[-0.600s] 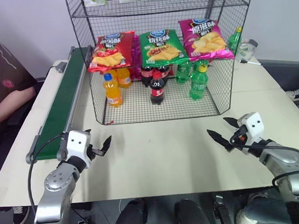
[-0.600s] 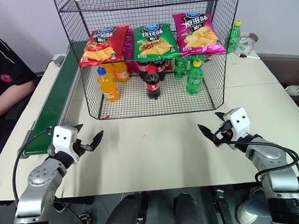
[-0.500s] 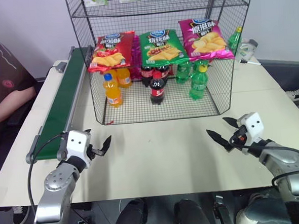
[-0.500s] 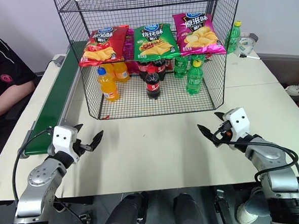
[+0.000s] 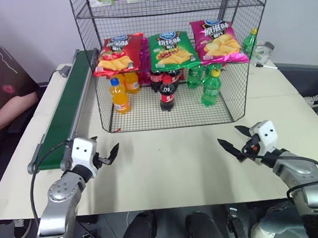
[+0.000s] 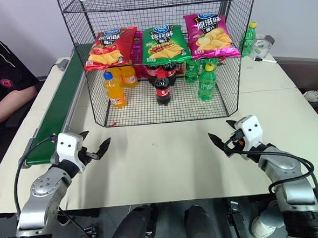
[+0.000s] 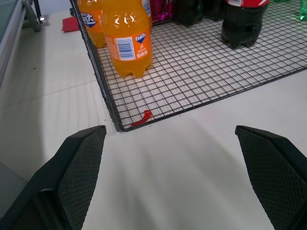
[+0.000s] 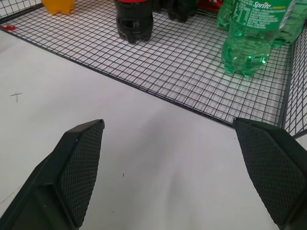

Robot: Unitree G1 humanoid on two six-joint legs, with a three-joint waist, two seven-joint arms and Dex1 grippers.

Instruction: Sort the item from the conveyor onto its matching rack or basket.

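My fingers (image 7: 81, 165) are black with a fine cross-hatched texture, and both my wrist housings (image 5: 81, 151) are white. The table (image 5: 167, 161) under them is plain cream. The wire cage (image 5: 175, 112) is black, its floor a small square grid with a red tag (image 7: 142, 116) at the near corner. Inside the cage stand an orange soda bottle (image 5: 119, 95) with a blue cap, a dark cola bottle (image 5: 167, 95) with a red cap, and a green bottle (image 5: 211, 87) with a yellow cap. Across the cage front hang red, green and magenta snack bags (image 5: 171, 49). Beside the cage, the belt (image 5: 67, 111) is dark green in a grey frame.
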